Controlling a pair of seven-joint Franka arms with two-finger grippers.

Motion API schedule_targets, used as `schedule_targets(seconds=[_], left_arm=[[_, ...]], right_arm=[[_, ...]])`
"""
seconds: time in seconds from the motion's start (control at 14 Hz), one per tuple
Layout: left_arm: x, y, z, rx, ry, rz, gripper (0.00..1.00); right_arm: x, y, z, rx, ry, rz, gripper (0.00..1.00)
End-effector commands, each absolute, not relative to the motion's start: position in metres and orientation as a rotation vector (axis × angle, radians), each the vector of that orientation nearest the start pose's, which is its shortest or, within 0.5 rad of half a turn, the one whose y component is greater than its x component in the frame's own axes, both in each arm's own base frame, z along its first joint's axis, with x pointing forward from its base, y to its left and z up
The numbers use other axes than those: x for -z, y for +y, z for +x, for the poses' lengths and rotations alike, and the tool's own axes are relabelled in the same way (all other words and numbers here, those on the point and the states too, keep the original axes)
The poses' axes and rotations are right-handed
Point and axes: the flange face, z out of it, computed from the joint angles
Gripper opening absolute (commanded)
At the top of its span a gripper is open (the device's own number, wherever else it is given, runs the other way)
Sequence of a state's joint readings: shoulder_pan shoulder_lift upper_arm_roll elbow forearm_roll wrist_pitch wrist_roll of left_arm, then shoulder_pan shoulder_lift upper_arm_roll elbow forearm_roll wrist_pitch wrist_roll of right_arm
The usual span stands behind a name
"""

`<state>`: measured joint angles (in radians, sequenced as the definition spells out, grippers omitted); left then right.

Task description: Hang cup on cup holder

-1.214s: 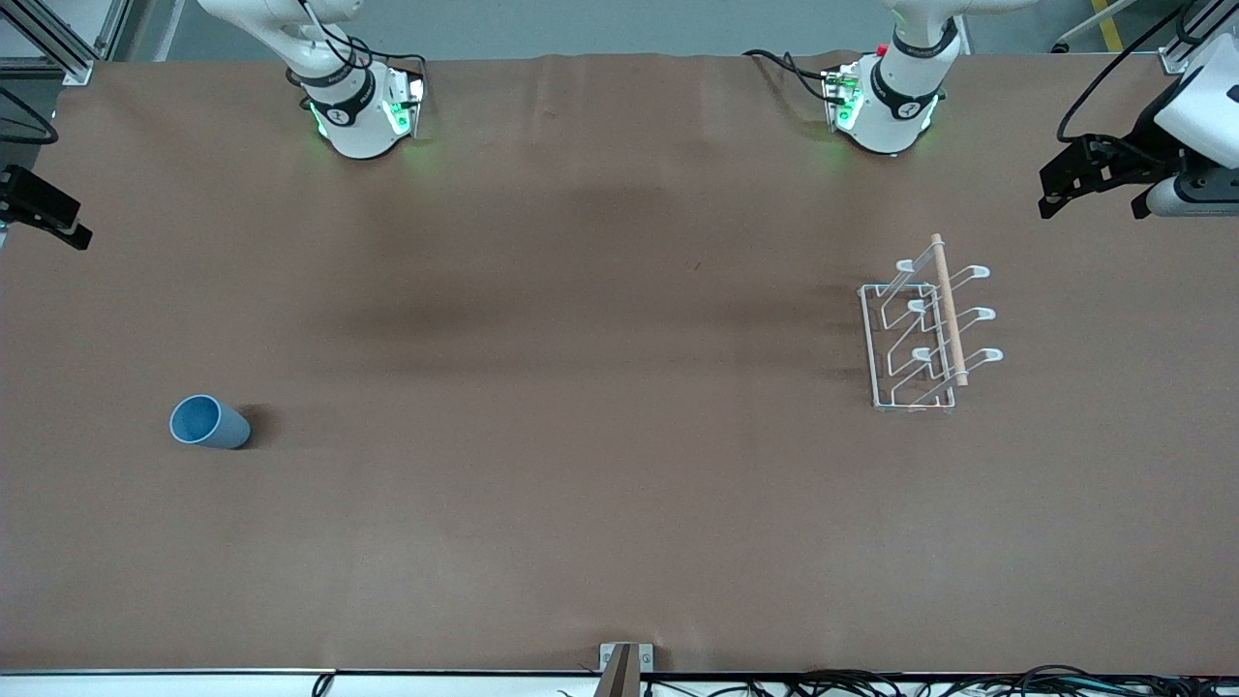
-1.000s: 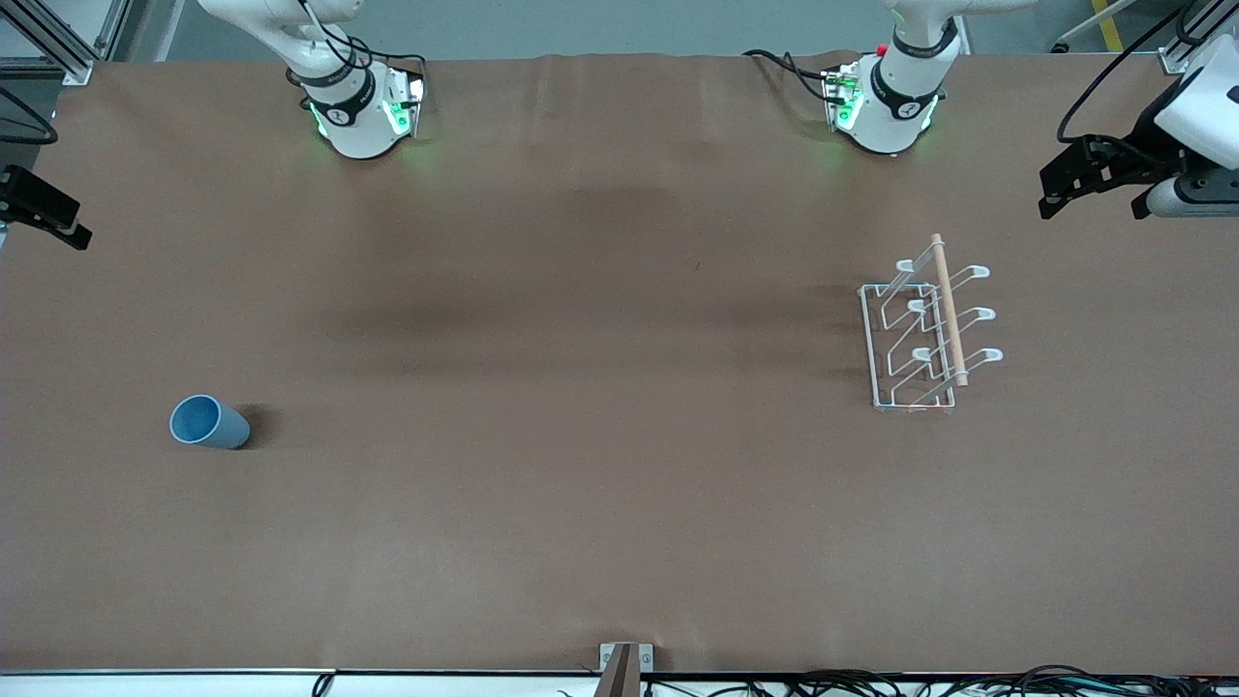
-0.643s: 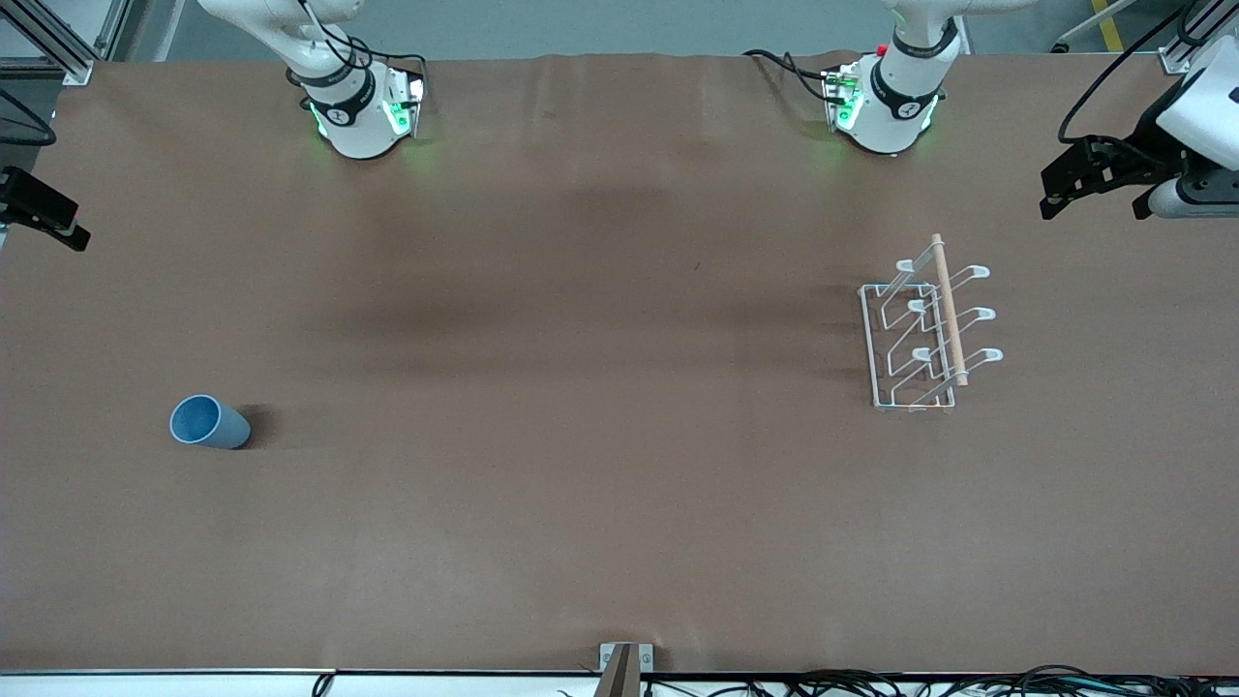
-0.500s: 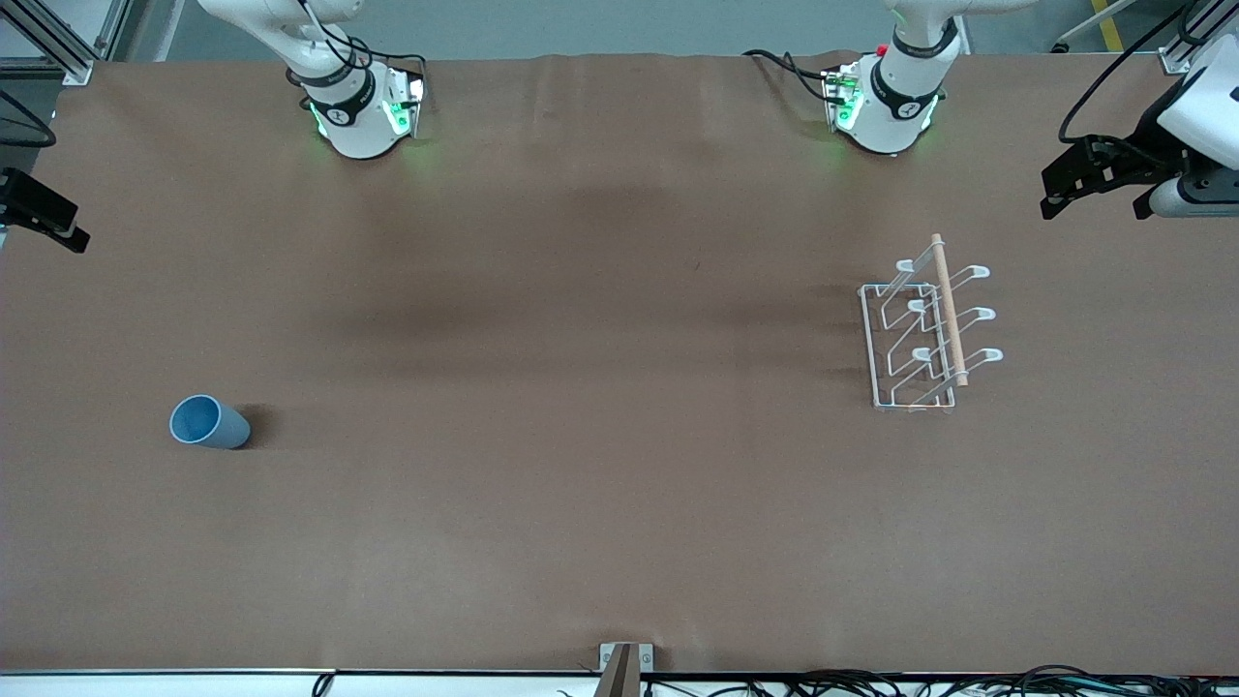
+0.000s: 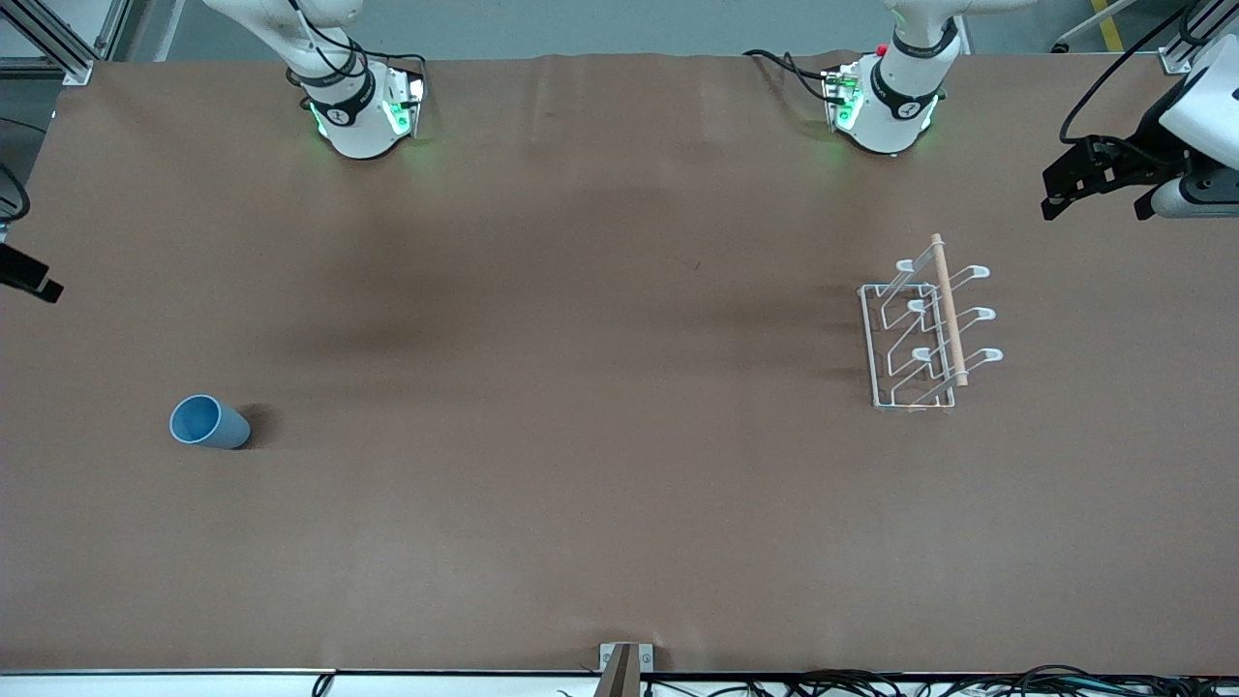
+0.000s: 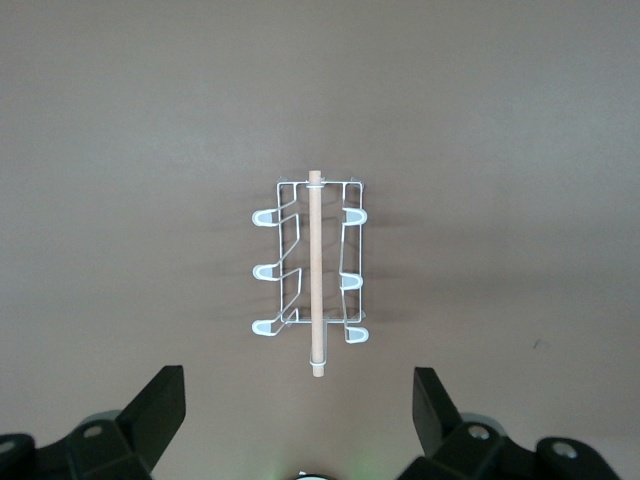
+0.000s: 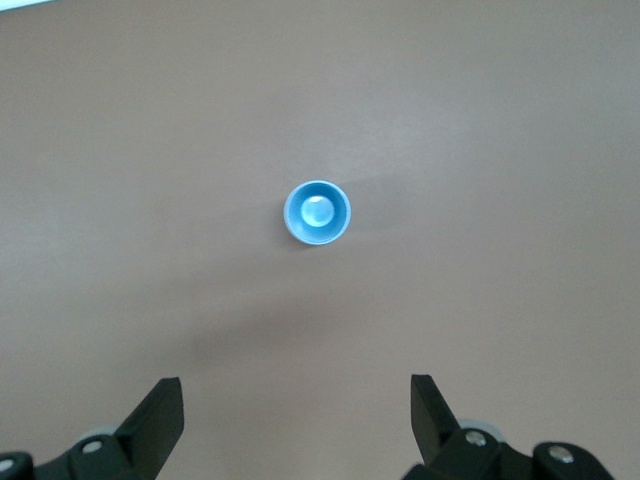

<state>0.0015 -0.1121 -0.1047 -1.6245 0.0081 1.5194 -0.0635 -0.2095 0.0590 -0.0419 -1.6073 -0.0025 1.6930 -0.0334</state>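
**Right claw drifts at table edge, cup and rack untouched**

Since the earlier frames only the right claw (image 5: pixel 24 276) has shifted, sliding lower along the front view's edge at the right arm's end of the table (image 5: pixel 581 484); cup and rack sit where they were. Right claw is up in the air over that end, mostly cut off in the front view; its wrist view shows the two fingers (image 7: pixel 160 415) spread wide, nothing between them.

Small light blue tapered plastic cup (image 5: pixel 209 423) stands upright, rim up, alone on the brown table toward the right arm's end, well apart from the rack. Right wrist view looks straight down into the cup (image 7: pixel 316 213).

White wire cup holder with rectangular base, looped prongs and light wooden dowel on top (image 5: pixel 924 334) stands toward the left arm's end, all prongs bare.

Left claw (image 5: pixel 1070 184) waits in the air over the left arm's end of the table, fingers (image 6: pixel 160 410) wide apart, holding nothing, rack (image 6: pixel 312 272) visible below it.
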Motion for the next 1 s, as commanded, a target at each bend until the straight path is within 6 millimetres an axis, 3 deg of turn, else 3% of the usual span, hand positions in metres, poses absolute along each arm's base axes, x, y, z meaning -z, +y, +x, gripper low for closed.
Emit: schedule_targets(seconds=[0.0,0.14,0.36,0.57,0.86,0.93], left_arm=[[-0.658,-0.056,0.514,0.019,0.057,-3.133,1.0],[-0.659,-0.056,0.514,0.022,0.059,-3.133,1.0],[-0.66,-0.055,0.515,0.026,0.055,-3.135,1.0],[-0.659,-0.056,0.515,0.024,0.055,-3.135,1.0],[-0.658,-0.056,0.515,0.021,0.055,-3.136,1.0],[-0.659,-0.057,0.515,0.024,0.057,-3.136,1.0]], right_arm=[[-0.528,-0.185,0.559,0.034,0.304,-3.116,1.0],[-0.47,-0.215,0.566,-0.004,0.275,-3.111,1.0],[-0.409,-0.219,0.582,-0.063,0.289,-3.061,0.99],[-0.359,-0.221,0.599,-0.043,0.287,-3.065,0.99],[-0.299,-0.209,0.618,-0.033,0.253,-3.065,0.95],[-0.292,-0.205,0.621,-0.023,0.253,-3.057,0.95]])
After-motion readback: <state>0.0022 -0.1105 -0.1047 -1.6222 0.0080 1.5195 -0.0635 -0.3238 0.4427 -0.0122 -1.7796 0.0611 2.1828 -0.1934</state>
